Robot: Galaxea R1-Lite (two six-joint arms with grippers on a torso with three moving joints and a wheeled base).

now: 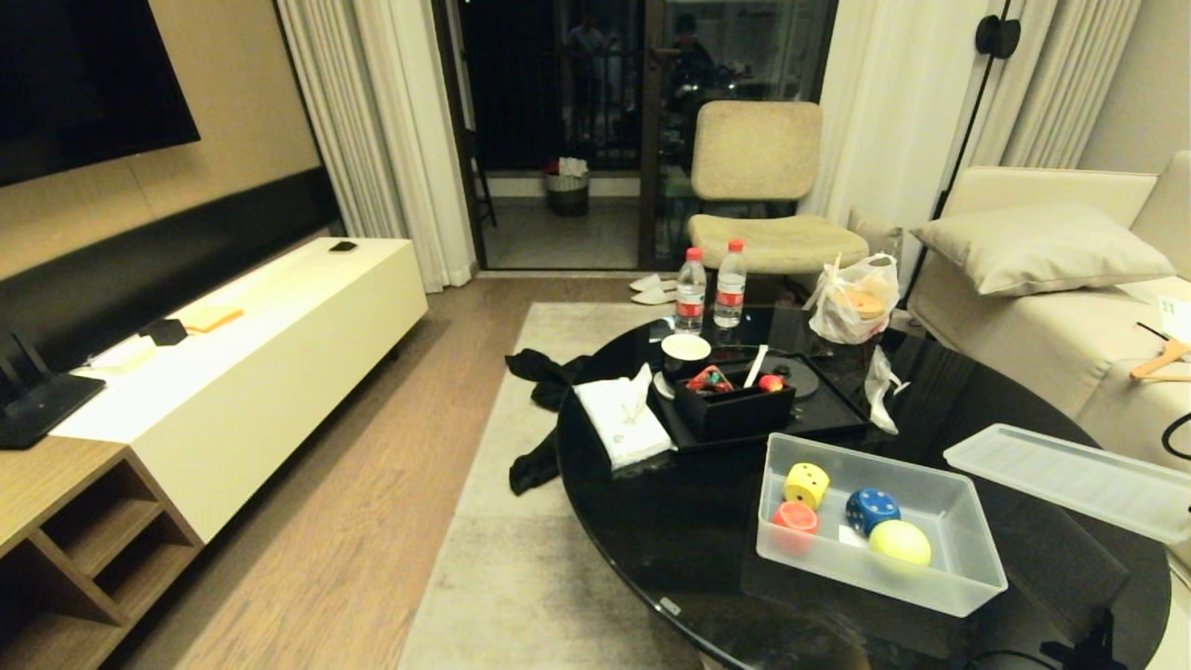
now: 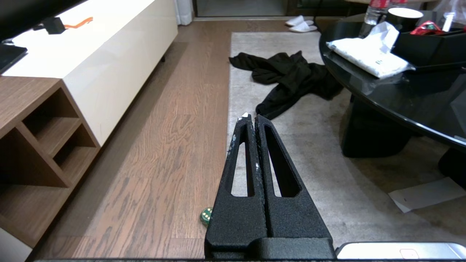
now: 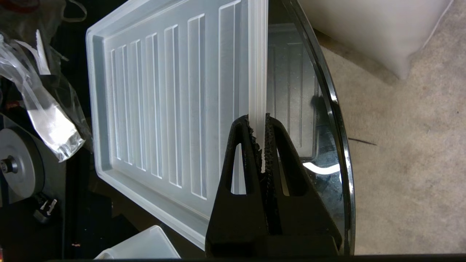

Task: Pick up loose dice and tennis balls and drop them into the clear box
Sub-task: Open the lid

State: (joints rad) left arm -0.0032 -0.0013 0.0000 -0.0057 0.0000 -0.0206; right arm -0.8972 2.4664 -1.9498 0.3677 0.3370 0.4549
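On the round black table [image 1: 651, 521] the clear box [image 1: 968, 582] is standing open near the robot's edge. Inside it a yellow die [image 1: 807, 484], a red die [image 1: 795, 518], a blue die [image 1: 871, 509] and one tennis ball [image 1: 901, 542] are lying close together. The ribbed lid [image 1: 1070, 479] of the box is sitting to the right of the box, at the right edge of the table, close to the sofa [image 1: 1051, 326].

The right gripper [image 3: 259, 125] is pinching the short rim of the lid [image 3: 164, 109]: its two fingers are almost together, with only the thin plastic edge between them. The left gripper [image 2: 251, 117] is hanging over the floor on the left of the table, its fingers pressed fully together and holding nothing. A green die [image 2: 206, 215] is lying on the wooden floor just beside this gripper, near the edge of the rug [image 2: 320, 174]. A black cloth [image 2: 291, 78] is lying on the rug farther away.
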